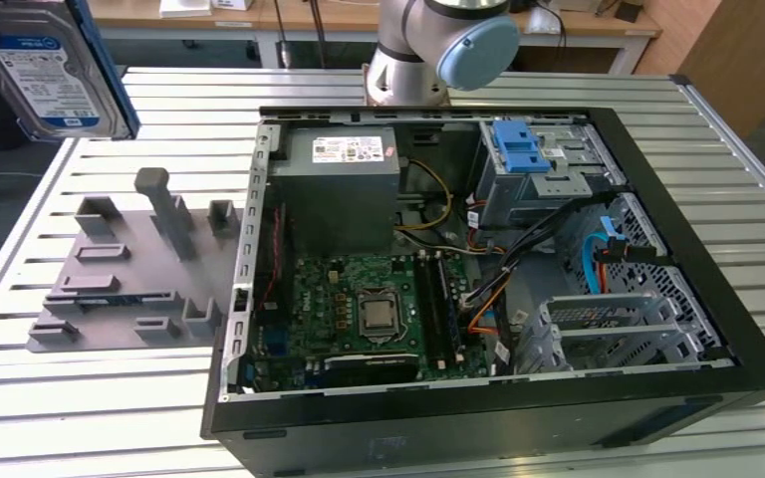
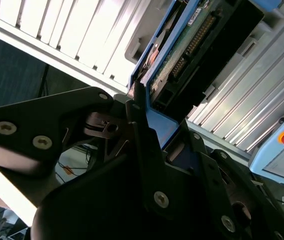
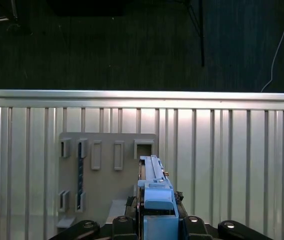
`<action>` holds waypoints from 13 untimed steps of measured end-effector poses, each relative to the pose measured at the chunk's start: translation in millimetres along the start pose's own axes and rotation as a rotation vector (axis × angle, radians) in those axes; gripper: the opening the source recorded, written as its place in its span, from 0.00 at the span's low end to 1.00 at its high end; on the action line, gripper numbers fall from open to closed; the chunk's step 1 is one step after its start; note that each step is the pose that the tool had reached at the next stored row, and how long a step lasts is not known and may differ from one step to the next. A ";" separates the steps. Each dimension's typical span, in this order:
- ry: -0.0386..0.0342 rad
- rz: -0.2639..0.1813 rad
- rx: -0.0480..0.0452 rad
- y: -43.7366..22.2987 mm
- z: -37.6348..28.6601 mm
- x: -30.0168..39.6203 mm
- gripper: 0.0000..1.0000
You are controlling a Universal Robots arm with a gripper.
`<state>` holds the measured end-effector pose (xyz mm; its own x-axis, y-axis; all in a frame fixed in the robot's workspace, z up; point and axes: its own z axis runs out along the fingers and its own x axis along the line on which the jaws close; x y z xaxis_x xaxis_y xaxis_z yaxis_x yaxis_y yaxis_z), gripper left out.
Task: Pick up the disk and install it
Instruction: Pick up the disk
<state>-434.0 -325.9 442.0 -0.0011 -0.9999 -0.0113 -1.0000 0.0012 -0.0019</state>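
Two black fingers point(image 2: 140, 135) are clamped on the disk point(image 2: 202, 45), gripping it at its blue-railed end. The rest of the disk juts out past them, clear of the tabletop point(image 2: 71, 30). In the first wrist view the disk point(image 3: 154, 182) shows edge-on as a narrow, blue-capped slab pinched between the fingers point(image 3: 192, 222). There it hangs over one edge of the grey rack point(image 3: 106, 160), by an open slot and not touching it.

In the exterior view the disk point(image 1: 51, 70) is held upright in the air with its blue-and-white label facing the camera. It is high above the tabletop point(image 1: 130, 398), beyond the rack point(image 1: 117, 289) and toward the exterior view's left of it. The rack lies flat on the slats with its posts and slots standing up. The case point(image 1: 516, 418) lies open just beside the rack, on the exterior view's right of it and well apart from the disk. The arm point(image 1: 422, 50) rises well to the exterior view's right of the rack.
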 end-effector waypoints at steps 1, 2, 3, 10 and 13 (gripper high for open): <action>0.0000 0.000 -0.0001 0.0 -1.2 0.0 0.36; 0.0000 0.000 -0.0001 0.0 -2.3 0.0 0.36; 0.0000 0.000 -0.0001 0.0 -3.4 0.0 0.36; 0.0000 0.000 0.0000 0.0 -6.0 -0.1 0.36; 0.0000 0.000 0.0000 0.0 -6.0 -0.1 0.36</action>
<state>-433.9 -325.9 448.0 -0.0011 -0.9999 -0.0113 -1.0000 0.0011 -0.0019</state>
